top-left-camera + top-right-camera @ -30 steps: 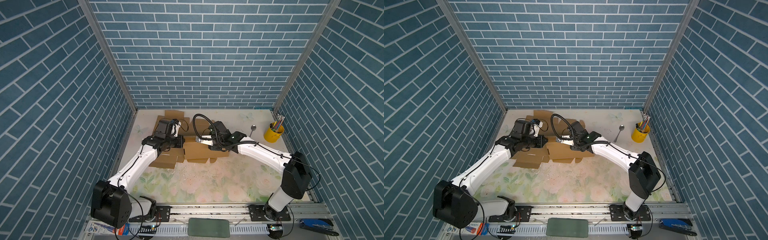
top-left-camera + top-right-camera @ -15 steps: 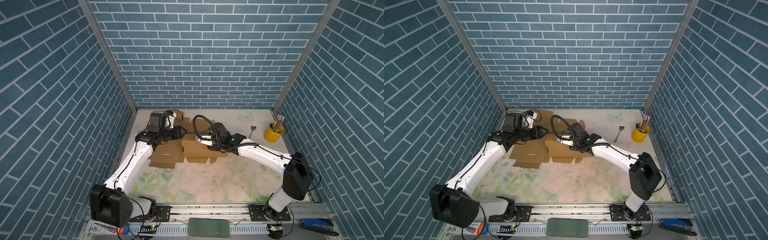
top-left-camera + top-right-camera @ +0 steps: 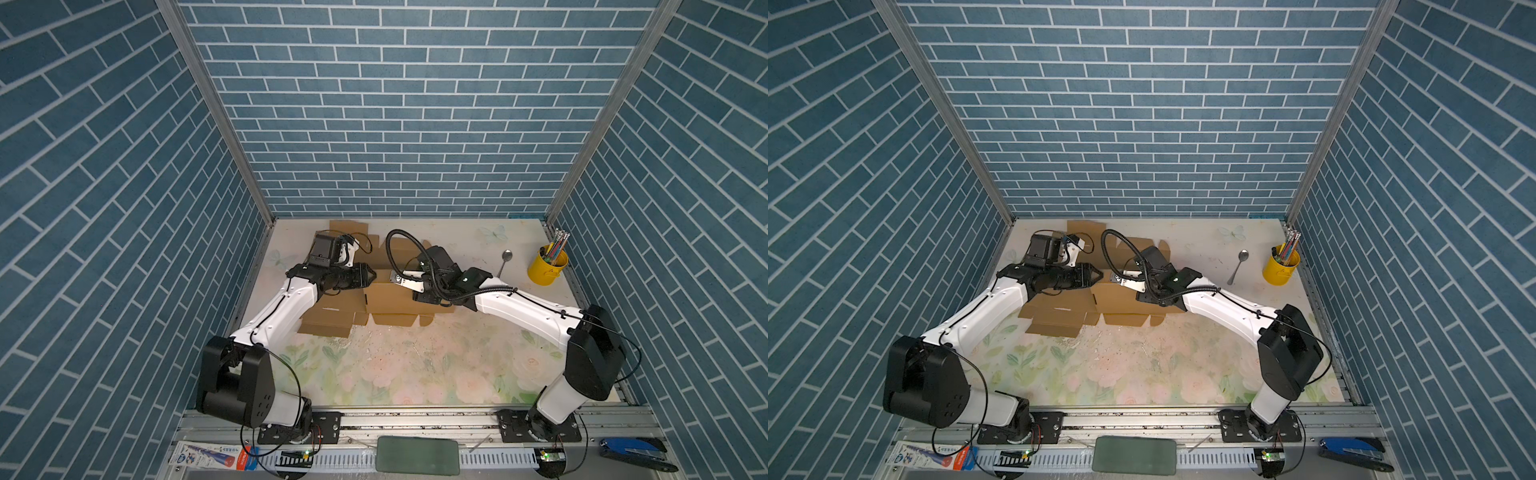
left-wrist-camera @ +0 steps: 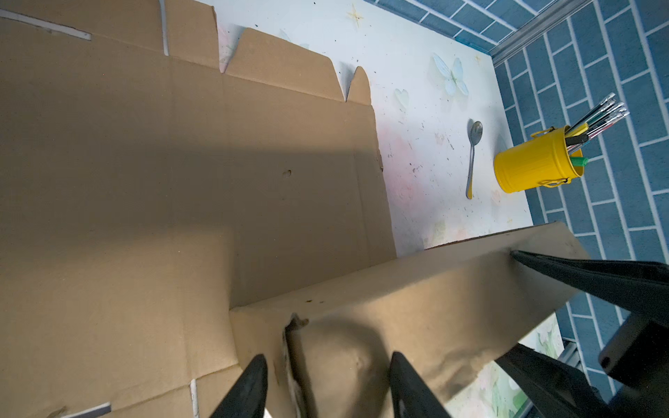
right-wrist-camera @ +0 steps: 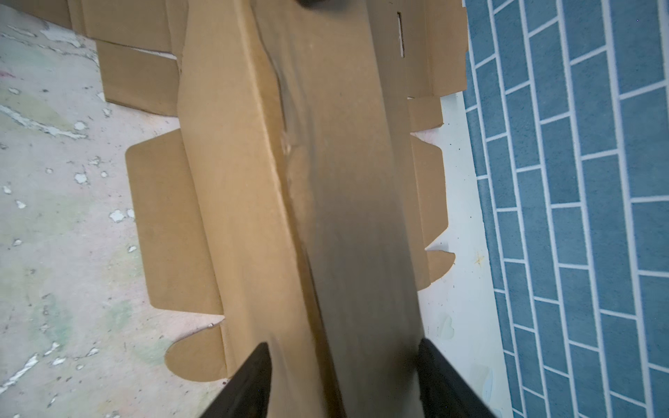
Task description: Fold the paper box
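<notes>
1. Our left gripper (image 4: 329, 383) has its jaws partway apart, nothing pinched; a raised flap of the paper box (image 4: 181, 163) sits between them.
2. Our right gripper (image 5: 344, 380) is spread wider, straddling that same upright fold from the opposite end; we can't see any grip.
3. In both top views the two tips face each other, close together, over the cardboard (image 3: 390, 299) (image 3: 1113, 299).
4. The box lies mostly flat toward the table's (image 3: 415, 374) far left corner.
5. A spoon (image 3: 504, 259) and yellow cup (image 3: 546, 268) sit near the far right corner, well apart from it.
</notes>
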